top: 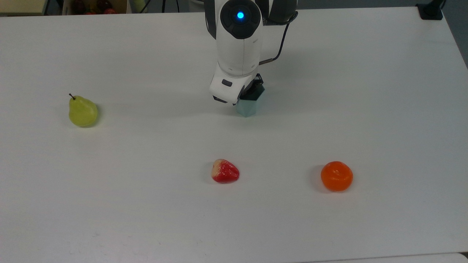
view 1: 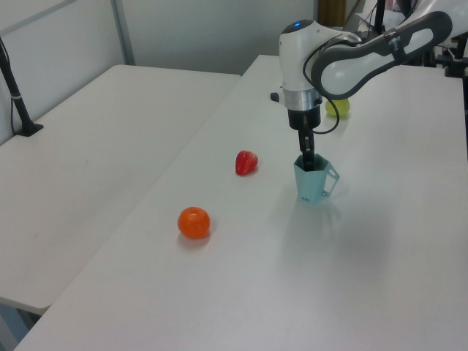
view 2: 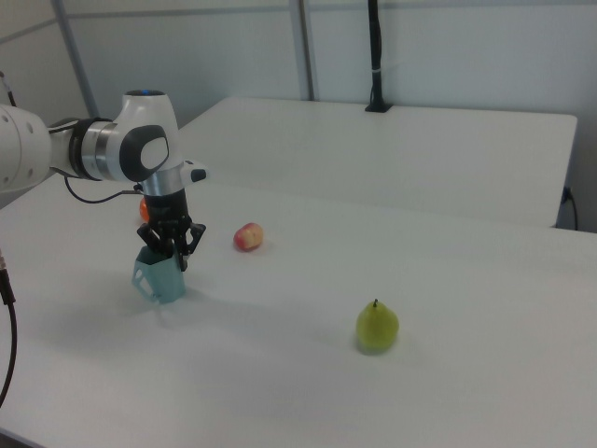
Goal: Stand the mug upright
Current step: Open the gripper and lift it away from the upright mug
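no text, label, brand, number or sign can be read on anything in these frames.

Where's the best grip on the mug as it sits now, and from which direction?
Grip the rim wall from straight above, one finger inside and one outside. The mug stands mouth-up on the table, its flat facets suit a pinch, and its sides taper downward. The gripper already sits at that rim.
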